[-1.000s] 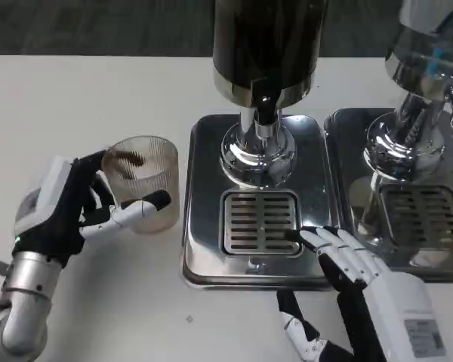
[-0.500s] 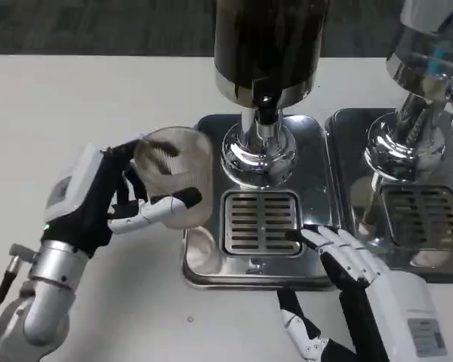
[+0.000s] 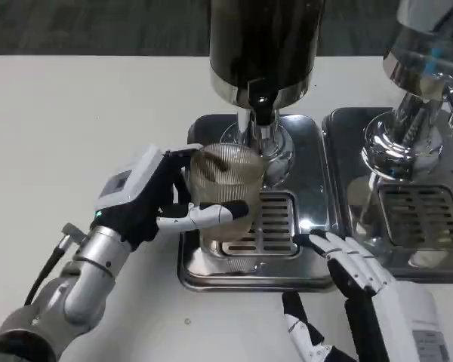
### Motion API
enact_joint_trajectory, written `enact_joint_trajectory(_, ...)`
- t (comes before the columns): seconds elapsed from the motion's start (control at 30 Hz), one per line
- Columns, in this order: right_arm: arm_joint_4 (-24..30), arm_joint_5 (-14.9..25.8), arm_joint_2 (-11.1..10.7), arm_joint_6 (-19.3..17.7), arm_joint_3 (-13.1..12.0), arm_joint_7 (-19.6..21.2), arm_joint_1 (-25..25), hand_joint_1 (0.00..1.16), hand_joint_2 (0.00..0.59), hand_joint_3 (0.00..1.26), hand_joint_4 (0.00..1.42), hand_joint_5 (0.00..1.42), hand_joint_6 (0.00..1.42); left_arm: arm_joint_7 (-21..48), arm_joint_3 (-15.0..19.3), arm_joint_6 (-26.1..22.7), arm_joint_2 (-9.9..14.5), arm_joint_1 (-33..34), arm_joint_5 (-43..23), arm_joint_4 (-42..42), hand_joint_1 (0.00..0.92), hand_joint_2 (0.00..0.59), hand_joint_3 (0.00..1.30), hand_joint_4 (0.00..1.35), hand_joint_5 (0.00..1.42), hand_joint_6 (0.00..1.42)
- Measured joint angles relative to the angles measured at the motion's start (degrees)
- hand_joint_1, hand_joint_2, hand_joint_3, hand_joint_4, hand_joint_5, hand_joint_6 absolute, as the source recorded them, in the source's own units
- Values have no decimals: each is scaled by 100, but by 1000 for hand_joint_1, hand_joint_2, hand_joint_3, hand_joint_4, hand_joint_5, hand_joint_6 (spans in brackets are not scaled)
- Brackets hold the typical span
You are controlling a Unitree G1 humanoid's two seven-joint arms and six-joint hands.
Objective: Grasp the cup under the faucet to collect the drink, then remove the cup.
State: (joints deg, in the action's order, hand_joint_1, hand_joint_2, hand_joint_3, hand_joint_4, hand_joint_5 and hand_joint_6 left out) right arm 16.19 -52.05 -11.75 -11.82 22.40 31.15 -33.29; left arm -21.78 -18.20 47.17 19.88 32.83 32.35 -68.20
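Observation:
My left hand (image 3: 147, 200) holds a clear ribbed cup (image 3: 225, 188) and carries it above the drip grate (image 3: 268, 224) of the steel tray (image 3: 192, 264). The cup hangs just left of and below the black faucet (image 3: 263, 113) of the dark drink dispenser (image 3: 264, 41). The cup looks empty. My right hand (image 3: 355, 271) hovers over the front right corner of the tray, fingers apart, holding nothing.
A second dispenser (image 3: 430, 45) with its own steel tray (image 3: 408, 226) stands to the right. The chrome column (image 3: 275, 154) rises right behind the cup. White table (image 3: 83, 113) stretches to the left and front.
My left hand has carried the cup rightward from the table beside the tray to over the grate, close under the faucet. The right hand has stayed put.

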Motion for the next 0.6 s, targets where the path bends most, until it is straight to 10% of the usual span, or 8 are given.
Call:
enact_joint_trajectory(0.33, 8, -32, 86, 0, 1, 45, -123, 469, 437, 295, 211, 195, 351, 45, -236, -161, -192, 270, 165, -144, 331, 142, 593, 664, 898, 1071)
enact_joint_trajectory(0.6, 7, -39, 179, 1, 41, 62, -157, 469, 437, 294, 211, 195, 354, 170, -351, -221, -280, 402, 193, -208, 235, 137, 439, 456, 568, 642)
